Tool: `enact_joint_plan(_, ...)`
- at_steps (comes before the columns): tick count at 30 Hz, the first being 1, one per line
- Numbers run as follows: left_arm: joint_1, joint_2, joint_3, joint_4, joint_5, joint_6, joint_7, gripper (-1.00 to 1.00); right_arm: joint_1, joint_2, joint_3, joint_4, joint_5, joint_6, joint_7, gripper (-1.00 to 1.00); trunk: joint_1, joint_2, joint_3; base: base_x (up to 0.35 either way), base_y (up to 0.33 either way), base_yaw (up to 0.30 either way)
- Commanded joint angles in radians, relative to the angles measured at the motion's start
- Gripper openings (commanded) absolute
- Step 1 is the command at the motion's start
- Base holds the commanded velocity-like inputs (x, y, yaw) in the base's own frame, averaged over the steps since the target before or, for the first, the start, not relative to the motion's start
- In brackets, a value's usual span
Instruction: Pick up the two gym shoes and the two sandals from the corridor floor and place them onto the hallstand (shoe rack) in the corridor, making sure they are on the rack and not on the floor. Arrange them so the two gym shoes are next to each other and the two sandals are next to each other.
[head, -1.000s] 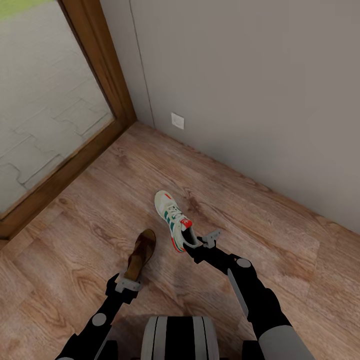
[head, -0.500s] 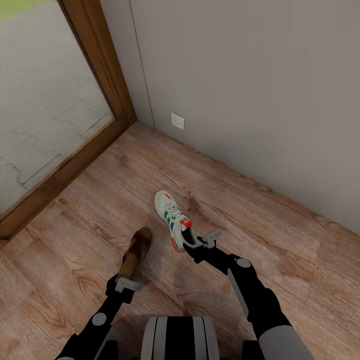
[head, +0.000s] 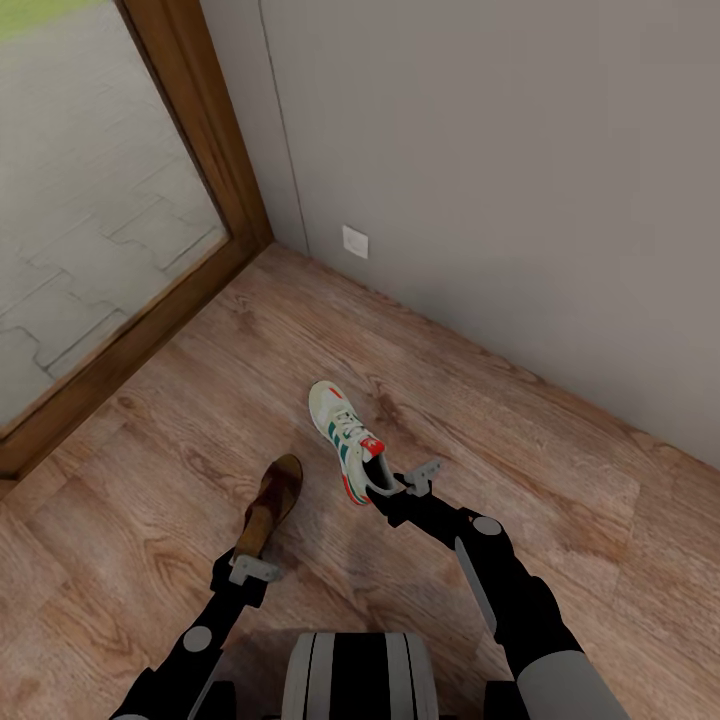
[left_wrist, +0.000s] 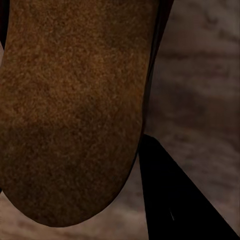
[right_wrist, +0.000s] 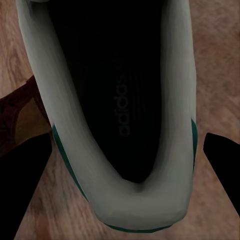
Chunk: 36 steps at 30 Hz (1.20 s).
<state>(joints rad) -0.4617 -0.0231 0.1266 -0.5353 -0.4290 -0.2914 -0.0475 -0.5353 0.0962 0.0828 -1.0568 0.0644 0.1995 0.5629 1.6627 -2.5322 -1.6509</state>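
Where the light brown wood-grain plank floor (head: 560, 470) meets the plain grey wall (head: 500, 180), you have one white lace-up trainer with green side stripes and red-orange patches (head: 347, 440) in front of you, its toe pointing away toward the wall and its heel nearest the robot. In the right wrist view the trainer (right_wrist: 115, 125) shows its dark inside with a printed brand name and its pale padded collar with a green edge.

Your right gripper (head: 400, 488) is at the trainer's heel, and its dark fingers (right_wrist: 222, 160) stand on either side of the heel collar, gripping it as far as the head view shows. The right arm reaches forward and inward from the shoulder with the elbow slightly bent.

The flat brown leather sandal with a tan-brown footbed (head: 272, 505) is just left of the trainer, tilted with its far end higher. Your left gripper (head: 252, 560) is clamped on its near end. In the left wrist view the sandal's grainy brown sole (left_wrist: 75, 110) lies close against the camera, with one dark finger (left_wrist: 175, 200) beside it. The left arm extends forward and inward, low over the floor.

A wooden-framed glass door (head: 100, 200) stands to the left, and a small white wall plate (head: 355, 241) sits low on the wall.
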Motion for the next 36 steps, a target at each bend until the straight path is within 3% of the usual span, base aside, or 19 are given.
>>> enact_joint_plan(1, 0.0, -0.001, 0.008, 0.0, -0.014, -0.004, -0.003, -1.0, 0.0, 0.0, -0.001, -0.002, 0.006, 0.004, 0.005, -1.0, 0.0, 0.0, 0.0, 0.0, 0.0, 0.0)
enact_joint_plan(31, 0.012, 0.004, 0.012, 0.001, -0.011, 0.0, -0.002, -1.0, 0.0, 0.01, 0.002, 0.007, 0.008, 0.005, 0.003, -1.0, -0.013, 0.007, 0.112, 0.0, 0.0, 0.0)
enact_joint_plan(34, 0.012, 0.004, 0.02, 0.001, -0.01, 0.001, -0.001, -1.0, 0.0, 0.01, 0.002, 0.006, 0.008, 0.004, 0.003, -1.0, -0.015, 0.007, 0.123, 0.0, 0.0, 0.0)
enact_joint_plan(36, 0.012, 0.004, 0.049, 0.001, -0.01, 0.0, -0.001, -1.0, 0.0, 0.01, 0.002, 0.006, 0.008, 0.003, 0.003, -1.0, -0.015, 0.008, 0.131, 0.0, 0.0, 0.0)
